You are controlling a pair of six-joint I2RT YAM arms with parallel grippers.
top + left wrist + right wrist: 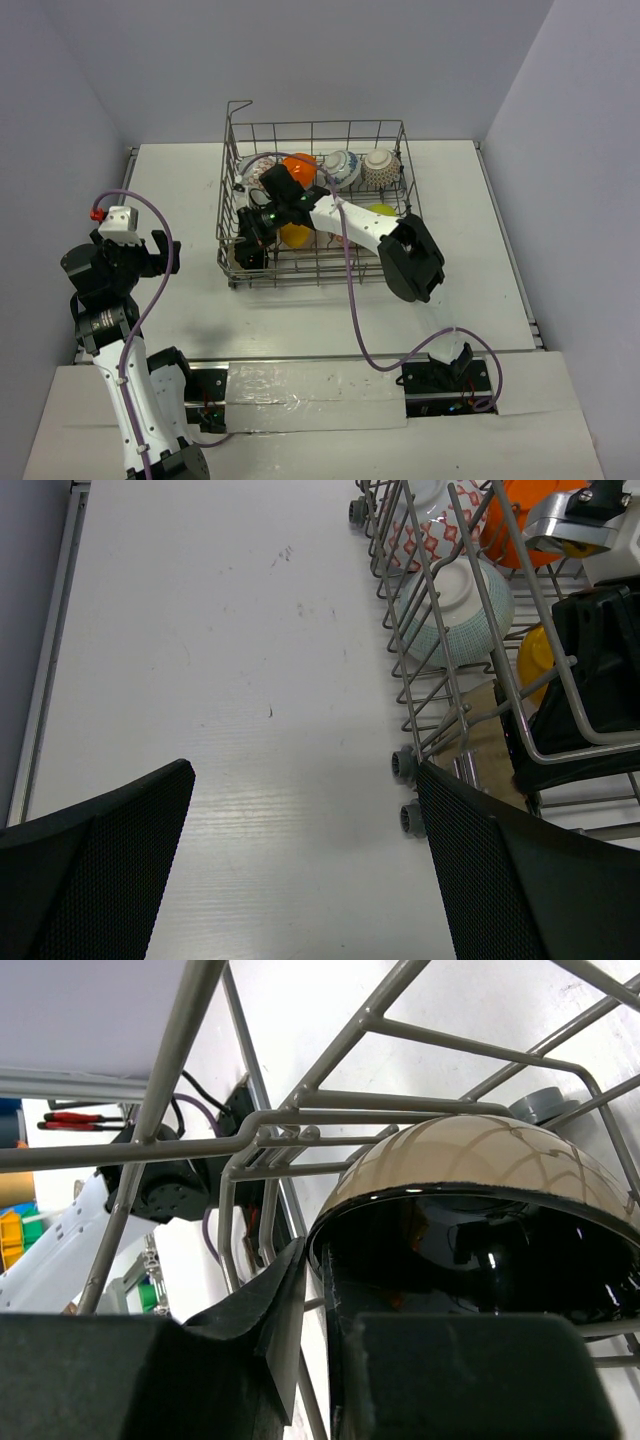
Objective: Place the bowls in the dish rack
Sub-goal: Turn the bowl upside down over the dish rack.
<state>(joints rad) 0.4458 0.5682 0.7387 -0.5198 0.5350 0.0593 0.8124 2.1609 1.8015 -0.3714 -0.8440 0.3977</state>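
Table, black bowl in right hand

Grey dish rack; orange bowl, black bowl, perhaps teal-patterned bowl.

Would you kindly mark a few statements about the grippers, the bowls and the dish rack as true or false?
1. The left gripper is open above the table, outside the dish rack. True.
2. The orange bowl lies on the table outside the dish rack. False: it sits inside the rack, toward its far side.
3. The right gripper has its fingers on either side of the rim of the black bowl. True.
4. The left arm reaches into the dish rack. False: the right arm does; the left one stays outside it.
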